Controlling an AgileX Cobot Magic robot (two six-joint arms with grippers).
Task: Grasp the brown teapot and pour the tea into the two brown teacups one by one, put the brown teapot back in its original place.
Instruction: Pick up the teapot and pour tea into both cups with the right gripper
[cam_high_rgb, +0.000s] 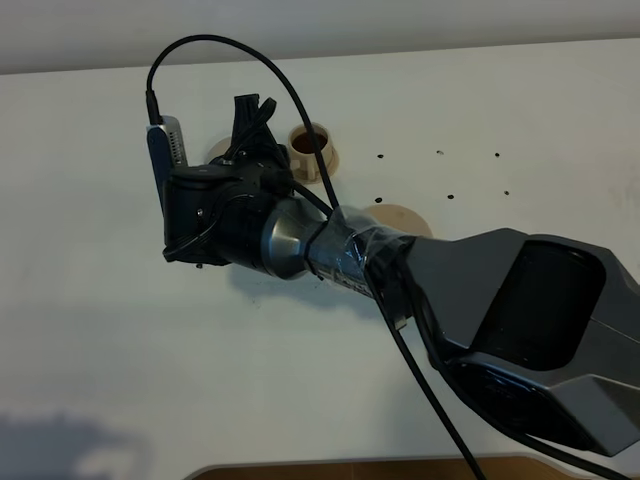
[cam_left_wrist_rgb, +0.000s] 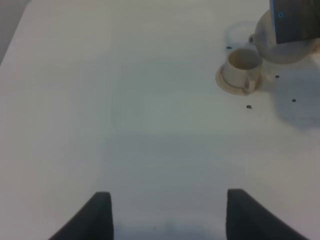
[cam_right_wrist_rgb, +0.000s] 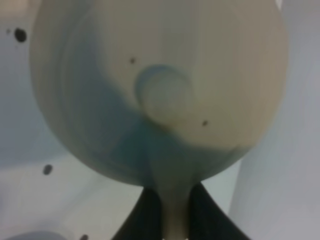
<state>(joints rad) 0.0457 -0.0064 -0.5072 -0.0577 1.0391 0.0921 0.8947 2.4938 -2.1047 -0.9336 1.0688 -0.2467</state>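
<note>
Much of the high view is taken up by the right arm (cam_high_rgb: 500, 300), which reaches across the white table (cam_high_rgb: 120, 330) from the near right corner and blocks your sight of what it carries. Its wrist, the wrist camera (cam_high_rgb: 168, 150) and a looping black cable (cam_high_rgb: 290, 90) cover the brown teapot completely there. Just past the wrist stands a teacup (cam_high_rgb: 310, 150) with dark brown inside, on its small saucer. A beige edge also peeks out on the other side of the wrist, but you cannot tell what it belongs to. The wide round saucer disc (cam_high_rgb: 405, 213) lies half under the arm with nothing showing on it, and a few dark specks (cam_high_rgb: 440, 152) dot the table beyond.

The right wrist view gives you what the high view hides. The teapot (cam_right_wrist_rgb: 160, 75) fills it, lid knob facing the lens, and the right gripper (cam_right_wrist_rgb: 172, 220) is clamped tight on the handle, one dark finger on each side.

The left wrist view shows the teapot from afar, close beside a pale cup (cam_left_wrist_rgb: 242, 67) on its saucer. Whether that is the same teacup, you cannot tell. The left gripper (cam_left_wrist_rgb: 167, 215) hangs over bare table well apart from them, jaws spread wide and holding nothing.
</note>
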